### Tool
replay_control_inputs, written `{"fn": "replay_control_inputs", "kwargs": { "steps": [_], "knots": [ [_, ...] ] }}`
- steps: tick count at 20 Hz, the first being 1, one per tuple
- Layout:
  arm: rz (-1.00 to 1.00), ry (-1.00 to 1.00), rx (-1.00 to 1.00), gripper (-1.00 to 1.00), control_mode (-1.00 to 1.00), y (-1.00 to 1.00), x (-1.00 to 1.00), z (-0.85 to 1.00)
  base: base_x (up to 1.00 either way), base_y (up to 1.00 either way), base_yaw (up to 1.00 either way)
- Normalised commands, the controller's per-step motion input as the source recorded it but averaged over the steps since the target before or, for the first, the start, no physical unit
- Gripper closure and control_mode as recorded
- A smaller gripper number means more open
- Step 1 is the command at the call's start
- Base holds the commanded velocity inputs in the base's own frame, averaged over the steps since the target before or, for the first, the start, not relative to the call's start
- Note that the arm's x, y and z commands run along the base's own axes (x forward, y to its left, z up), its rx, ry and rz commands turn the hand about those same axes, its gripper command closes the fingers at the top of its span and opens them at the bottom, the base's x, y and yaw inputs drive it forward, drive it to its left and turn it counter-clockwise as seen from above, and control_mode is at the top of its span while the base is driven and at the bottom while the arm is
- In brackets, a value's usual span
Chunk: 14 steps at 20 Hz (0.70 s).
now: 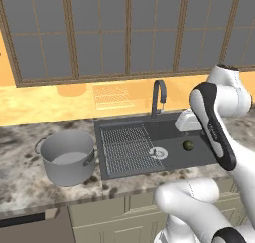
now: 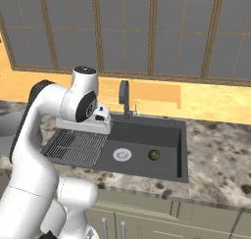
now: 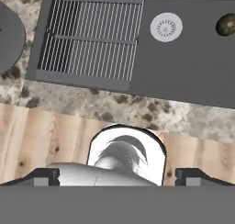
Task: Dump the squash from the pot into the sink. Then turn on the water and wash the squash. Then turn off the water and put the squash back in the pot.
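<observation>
The squash [image 1: 189, 146] is a small dark green lump lying on the floor of the sink [image 1: 124, 173] basin, right of the round silver drain [image 1: 159, 153]. It also shows in the right base view, squash [image 2: 154, 155], and at the hand view's upper right edge, squash [image 3: 226, 25]. The grey pot [image 1: 67, 157] stands upright on the counter left of the sink, with nothing visible inside. My gripper [image 3: 118, 176] hangs high in front of the sink, its fingertips [image 3: 46, 176] wide apart, open and holding nothing.
A dark curved faucet [image 1: 158, 97] rises behind the basin. The ribbed draining rack [image 1: 127, 147] fills the sink's left half. Speckled stone counter [image 2: 215, 155] runs on both sides, and windows stand behind it.
</observation>
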Motion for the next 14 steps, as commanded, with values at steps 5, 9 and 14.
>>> {"fn": "replay_control_inputs", "kwargs": {
  "steps": [5,9,14],
  "knots": [
    [0.25,0.0,0.18,-1.0,-1.0,-1.0,0.0,0.0,0.0,0.0,0.0],
    [0.2,-0.05,0.27,-1.0,-1.0,-0.83,0.14,0.0,0.0,0.0,0.0],
    [0.15,-0.18,0.3,-1.0,-1.0,-0.47,0.46,0.03,0.0,0.0,0.0]
  ]
}}
